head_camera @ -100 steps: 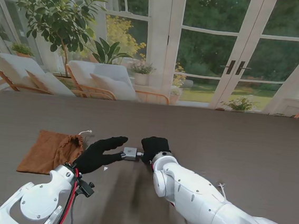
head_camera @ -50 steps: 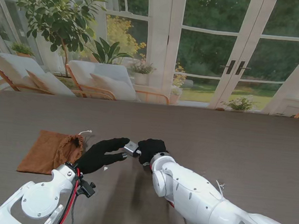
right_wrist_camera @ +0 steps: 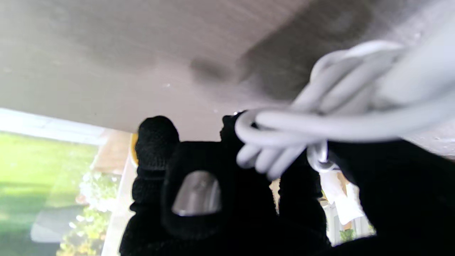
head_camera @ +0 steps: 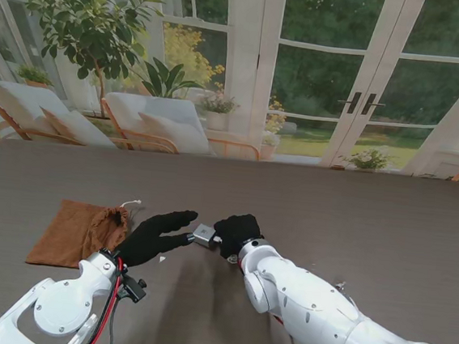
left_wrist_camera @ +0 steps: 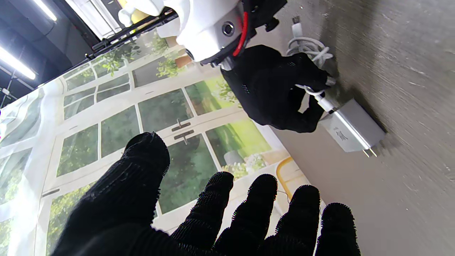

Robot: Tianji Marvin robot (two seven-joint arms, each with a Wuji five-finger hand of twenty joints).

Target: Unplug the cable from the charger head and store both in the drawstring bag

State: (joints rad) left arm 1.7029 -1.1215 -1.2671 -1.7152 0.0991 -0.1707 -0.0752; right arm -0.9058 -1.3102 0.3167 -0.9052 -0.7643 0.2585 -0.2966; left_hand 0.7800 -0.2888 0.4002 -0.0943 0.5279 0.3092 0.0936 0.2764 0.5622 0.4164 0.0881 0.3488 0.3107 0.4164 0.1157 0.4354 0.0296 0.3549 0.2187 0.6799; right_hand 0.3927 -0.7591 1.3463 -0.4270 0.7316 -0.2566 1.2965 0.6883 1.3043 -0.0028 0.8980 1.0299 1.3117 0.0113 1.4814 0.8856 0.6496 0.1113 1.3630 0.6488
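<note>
The grey charger head (head_camera: 203,234) (left_wrist_camera: 352,129) sits between my two black-gloved hands, its prongs toward the left hand. The white cable (left_wrist_camera: 311,53) (right_wrist_camera: 320,117) is still plugged into it. My right hand (head_camera: 237,232) (left_wrist_camera: 273,89) is shut on the cable, pinching it at the plug, with the coiled remainder bunched in the palm. My left hand (head_camera: 152,236) (left_wrist_camera: 213,213) is open, fingers spread and reaching toward the charger, not touching it. The brown drawstring bag (head_camera: 77,232) lies flat to the left of the left hand.
A white drawstring cord (head_camera: 131,204) trails from the bag's mouth. The dark table top (head_camera: 355,217) stretches far to the right and beyond the hands. Both white forearms come in from the near edge.
The right hand lifted the charger by its cable, then drew slightly right and lowered it. The left hand has stayed in place.
</note>
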